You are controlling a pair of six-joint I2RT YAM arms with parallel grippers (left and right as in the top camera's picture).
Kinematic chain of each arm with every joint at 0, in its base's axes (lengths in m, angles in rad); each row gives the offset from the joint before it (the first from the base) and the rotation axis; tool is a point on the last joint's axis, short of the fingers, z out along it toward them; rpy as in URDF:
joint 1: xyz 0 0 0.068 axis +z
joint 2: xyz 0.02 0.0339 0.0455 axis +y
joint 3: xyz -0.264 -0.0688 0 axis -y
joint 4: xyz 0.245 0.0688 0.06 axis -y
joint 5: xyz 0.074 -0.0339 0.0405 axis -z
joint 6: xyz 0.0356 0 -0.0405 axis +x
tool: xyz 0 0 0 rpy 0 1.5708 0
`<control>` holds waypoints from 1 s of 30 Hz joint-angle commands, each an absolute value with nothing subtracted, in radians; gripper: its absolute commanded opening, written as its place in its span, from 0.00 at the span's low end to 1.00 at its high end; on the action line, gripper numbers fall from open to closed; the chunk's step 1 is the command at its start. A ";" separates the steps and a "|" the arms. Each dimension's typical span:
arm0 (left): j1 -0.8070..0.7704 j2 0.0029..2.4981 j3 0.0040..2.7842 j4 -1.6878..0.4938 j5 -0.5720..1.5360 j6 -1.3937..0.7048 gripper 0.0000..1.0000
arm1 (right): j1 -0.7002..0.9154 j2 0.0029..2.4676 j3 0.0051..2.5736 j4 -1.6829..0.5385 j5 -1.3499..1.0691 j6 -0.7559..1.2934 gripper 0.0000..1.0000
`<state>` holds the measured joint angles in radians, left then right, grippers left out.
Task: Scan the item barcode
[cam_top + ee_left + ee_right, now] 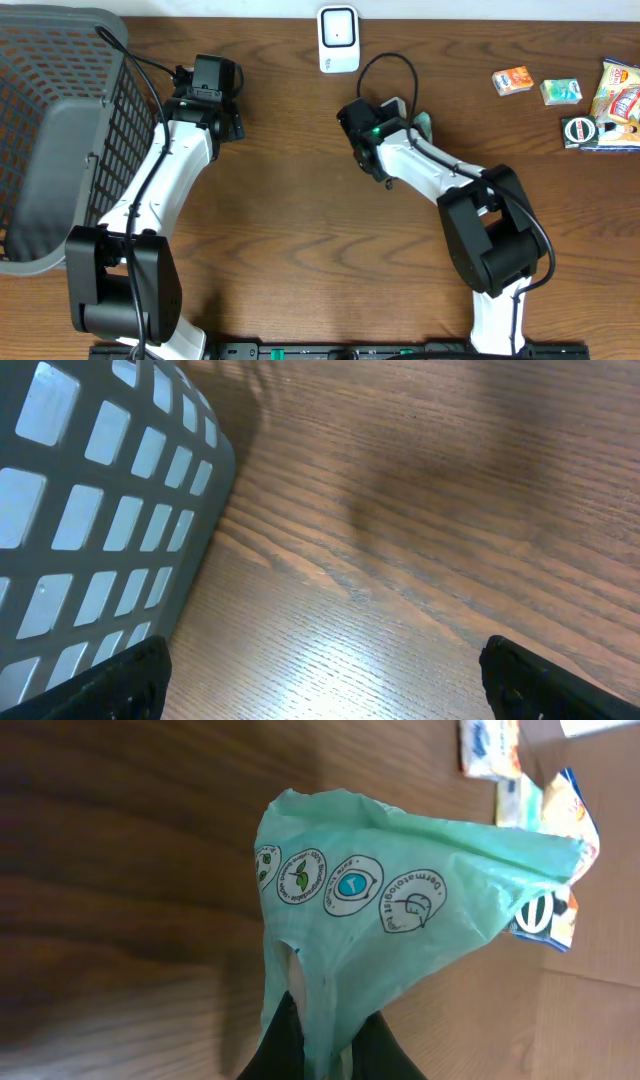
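A pale green plastic packet (400, 910) with round printed icons hangs crumpled above the wooden table, and my right gripper (330, 1035) is shut on its lower edge. From overhead, only a sliver of the packet (425, 123) shows at the tip of the right gripper (412, 120), which hovers below and right of the white scanner (338, 38) at the table's back edge. No barcode shows on the packet's visible side. My left gripper (325, 685) is open over bare wood beside the basket, holding nothing; overhead, the left gripper (215, 90) is at the upper left.
A grey mesh basket (60, 130) fills the left end of the table, and the basket's wall (90, 510) stands close to my left fingers. At the far right lie an orange packet (512, 80), a small green packet (561, 91) and snack bags (610, 110).
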<state>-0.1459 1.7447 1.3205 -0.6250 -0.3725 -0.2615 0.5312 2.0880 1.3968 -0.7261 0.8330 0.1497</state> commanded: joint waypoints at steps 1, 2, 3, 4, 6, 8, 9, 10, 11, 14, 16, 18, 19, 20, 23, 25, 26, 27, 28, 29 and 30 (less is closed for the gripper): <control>-0.145 1.740 1.332 -0.628 -0.386 -0.256 0.98 | 0.568 2.109 1.396 -0.726 0.730 0.062 0.02; -0.145 1.740 1.333 -0.628 -0.386 -0.256 0.98 | 0.571 2.116 1.396 -0.728 0.709 0.044 0.02; -0.145 1.740 1.333 -0.628 -0.386 -0.256 0.98 | 0.574 2.127 1.396 -0.731 0.704 0.025 0.02; -0.145 1.740 1.333 -0.628 -0.386 -0.256 0.98 | 0.576 2.139 1.396 -0.740 0.704 0.009 0.02; -0.145 1.740 1.333 -0.628 -0.386 -0.256 0.98 | 0.578 2.152 1.396 -0.752 0.704 -0.006 0.05; -0.145 1.740 1.333 -0.628 -0.386 -0.256 0.98 | 0.585 2.159 1.396 -0.772 0.703 -0.005 0.10; -0.145 1.740 1.333 -0.628 -0.386 -0.256 0.98 | 0.591 2.159 1.396 -0.781 0.704 -0.005 0.14; -0.145 1.740 1.333 -0.628 -0.386 -0.256 0.98 | 0.600 2.159 1.397 -0.789 0.704 -0.004 0.21; -0.145 1.740 1.333 -0.628 -0.386 -0.256 0.98 | 0.609 2.158 1.398 -0.792 0.704 -0.004 0.27; -0.145 1.740 1.332 -0.628 -0.386 -0.256 0.98 | 0.646 2.158 1.412 -0.797 0.704 0.000 0.43; -0.145 1.740 1.332 -0.628 -0.386 -0.256 0.98 | 0.673 2.158 1.428 -0.798 0.704 0.015 0.44; -0.145 1.740 1.333 -0.628 -0.386 -0.256 0.98 | 0.714 2.158 1.464 -0.798 0.687 0.029 0.41; -0.145 1.740 1.333 -0.628 -0.386 -0.256 0.98 | 0.728 2.158 1.477 -0.798 0.675 0.029 0.41; -0.145 1.740 1.332 -0.628 -0.386 -0.256 0.98 | 0.740 2.158 1.491 -0.799 0.665 0.029 0.41; -0.145 1.740 1.333 -0.628 -0.386 -0.256 0.98 | 0.773 2.158 1.532 -0.809 0.663 0.029 0.41; -0.145 1.740 1.333 -0.628 -0.386 -0.256 0.98 | 0.785 2.158 1.560 -0.829 0.663 0.029 0.39; -0.145 1.740 1.333 -0.628 -0.386 -0.256 0.98 | 0.786 2.158 1.570 -0.838 0.663 0.029 0.33; -0.145 1.740 1.333 -0.628 -0.386 -0.256 0.98 | 0.787 2.158 1.585 -0.852 0.664 0.029 0.25; -0.145 1.740 1.333 -0.628 -0.386 -0.256 0.98 | 0.787 2.158 1.592 -0.859 0.664 0.029 0.17; -0.145 1.740 1.332 -0.628 -0.386 -0.256 0.98 | 0.784 2.158 1.599 -0.865 0.672 0.029 0.11; -0.145 1.740 1.333 -0.628 -0.386 -0.256 0.98 | 0.781 2.158 1.601 -0.870 0.683 0.028 0.07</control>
